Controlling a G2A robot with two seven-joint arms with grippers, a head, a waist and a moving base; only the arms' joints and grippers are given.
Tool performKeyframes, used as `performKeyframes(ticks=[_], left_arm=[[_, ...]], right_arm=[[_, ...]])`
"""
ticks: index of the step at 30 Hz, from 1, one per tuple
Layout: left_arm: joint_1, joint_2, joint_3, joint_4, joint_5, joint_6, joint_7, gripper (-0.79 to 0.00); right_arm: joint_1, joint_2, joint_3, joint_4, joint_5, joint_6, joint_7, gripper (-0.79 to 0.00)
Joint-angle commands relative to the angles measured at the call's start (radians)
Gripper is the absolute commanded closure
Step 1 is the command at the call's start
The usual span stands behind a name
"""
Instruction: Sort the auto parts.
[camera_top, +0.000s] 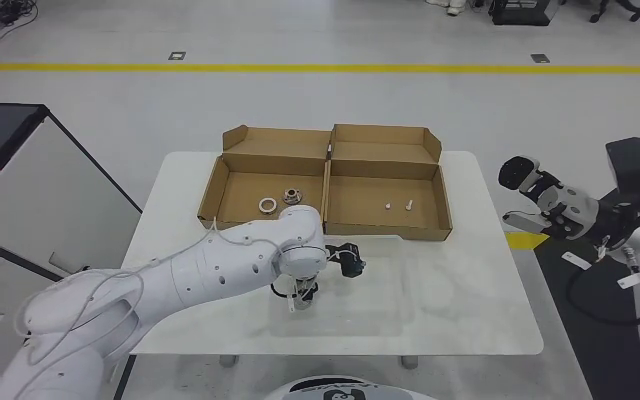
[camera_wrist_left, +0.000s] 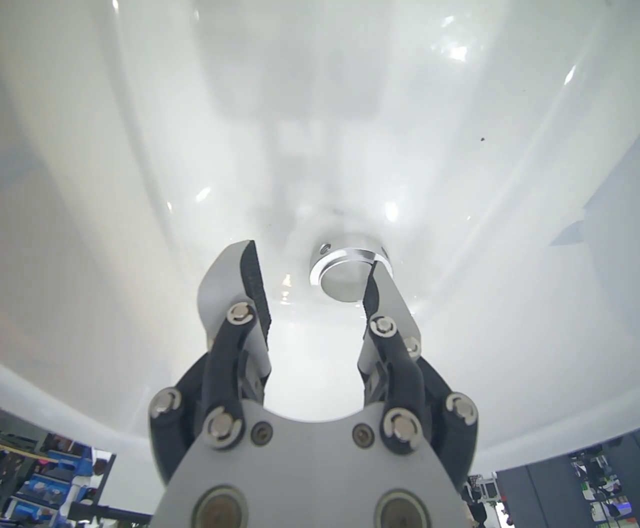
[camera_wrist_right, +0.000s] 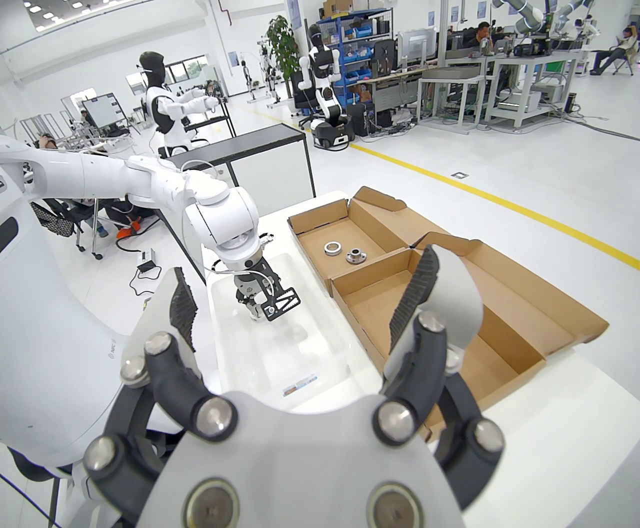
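A silver collar ring (camera_wrist_left: 350, 265) with a small side hole lies in the glossy white tray (camera_wrist_left: 150, 200). My left gripper (camera_wrist_left: 310, 257) is open just above the tray floor, with the ring at the inner side of one finger (camera_wrist_left: 372, 290) and the other finger standing apart from it. From above, this gripper (camera_top: 297, 295) points down into the tray (camera_top: 420, 290) near the table's front. My right gripper (camera_wrist_right: 305, 270) is open and empty, held off the table's right side (camera_top: 540, 195).
Two open cardboard boxes stand side by side at the back. The left box (camera_top: 235, 190) holds a ring (camera_top: 267, 205) and a flanged hub (camera_top: 291, 195). The right box (camera_top: 370, 195) holds two small white parts (camera_top: 387, 206). A black-topped cabinet (camera_top: 40, 190) stands left of the table.
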Motion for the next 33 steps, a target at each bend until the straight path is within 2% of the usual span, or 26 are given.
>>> performKeyframes(ticks=[1, 6, 15, 28, 33], left_arm=[[-0.002, -0.004, 0.000, 0.000, -0.005, 0.000, 0.000, -0.456], [-0.005, -0.019, 0.000, 0.001, -0.010, 0.003, 0.000, -0.400], [-0.018, -0.030, 0.000, 0.018, -0.021, 0.010, 0.000, -0.388], [-0.016, 0.025, 0.000, -0.001, -0.033, 0.000, 0.000, -0.388], [-0.002, 0.032, 0.000, 0.014, -0.022, -0.001, 0.000, -0.382]], right_arm=[[0.000, 0.000, 0.000, 0.000, 0.000, 0.000, 0.000, -0.785], [0.000, 0.000, 0.000, 0.000, 0.000, 0.000, 0.000, -0.785], [0.000, 0.000, 0.000, 0.000, 0.000, 0.000, 0.000, -0.785], [0.000, 0.000, 0.000, 0.000, 0.000, 0.000, 0.000, -0.785], [0.000, 0.000, 0.000, 0.000, 0.000, 0.000, 0.000, -0.785]])
